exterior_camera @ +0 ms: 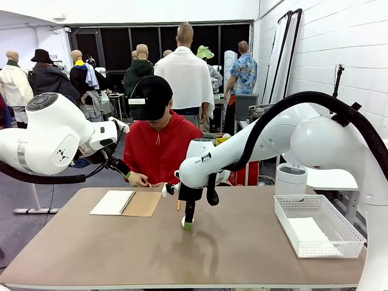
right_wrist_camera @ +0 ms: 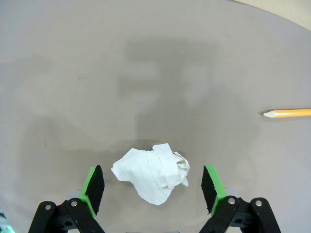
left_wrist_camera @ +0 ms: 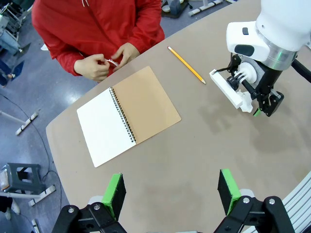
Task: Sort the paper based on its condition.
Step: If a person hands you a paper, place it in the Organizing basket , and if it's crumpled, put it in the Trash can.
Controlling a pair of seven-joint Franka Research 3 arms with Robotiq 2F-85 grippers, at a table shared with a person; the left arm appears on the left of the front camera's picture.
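Right gripper (right_wrist_camera: 153, 188) poised over a crumpled paper ball (right_wrist_camera: 151, 177) near the middle of the table (exterior_camera: 121, 254). The ball lies directly between the two green pads, with clear table showing on either side of it, so neither pad touches it. Its longer dimension runs roughly across the gap, pad to pad. The jaws stand wide and hold nothing. In the front view the gripper points straight down, its tips just above the surface. A pencil (right_wrist_camera: 287, 113) lies apart, toward the far edge.

Left gripper (left_wrist_camera: 170, 189) hangs high over the near left part of the table, jaws wide and empty, well apart from the ball; the right arm is much the nearer. A flat sheet (exterior_camera: 307, 230) lies in the basket (exterior_camera: 285, 219) at the right edge. An open notebook (exterior_camera: 126, 203) rests by the far edge, before the person's hands (left_wrist_camera: 108, 60).
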